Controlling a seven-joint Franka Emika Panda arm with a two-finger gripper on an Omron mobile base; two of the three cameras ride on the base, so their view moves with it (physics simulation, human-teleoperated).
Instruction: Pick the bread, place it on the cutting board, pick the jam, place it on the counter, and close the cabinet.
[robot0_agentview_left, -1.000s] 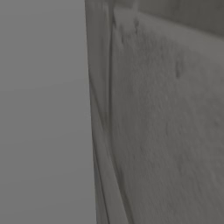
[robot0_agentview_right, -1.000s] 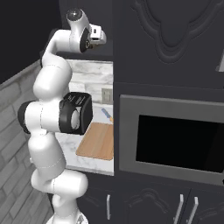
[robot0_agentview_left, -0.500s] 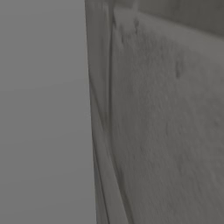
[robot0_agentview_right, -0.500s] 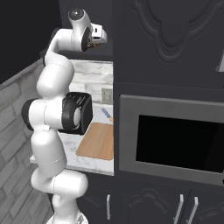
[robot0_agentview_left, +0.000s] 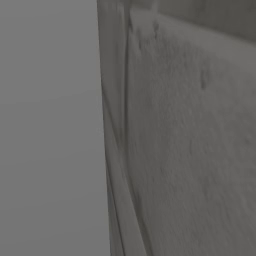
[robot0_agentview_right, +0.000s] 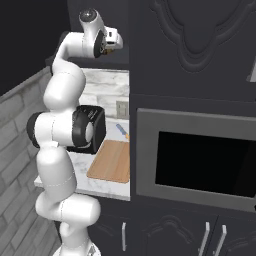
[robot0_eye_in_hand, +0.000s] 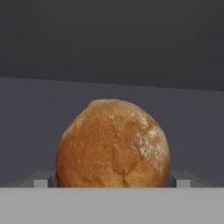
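Note:
The bread, a round golden-brown roll, sits on the dark cabinet shelf right in front of my hand. My gripper is open, and its fingertips flank the roll closely on both sides; I cannot tell whether they touch it. In the right base view my hand reaches high into the dark upper cabinet, and the hand itself hides the fingers. The wooden cutting board lies on the marble counter below. The jam is out of view.
A built-in oven with a black window fills the tall dark unit to the right of the counter. A small blue-handled tool lies behind the board. A grey brick wall runs along the left. A blurred grey wall surface lies close in the left base view.

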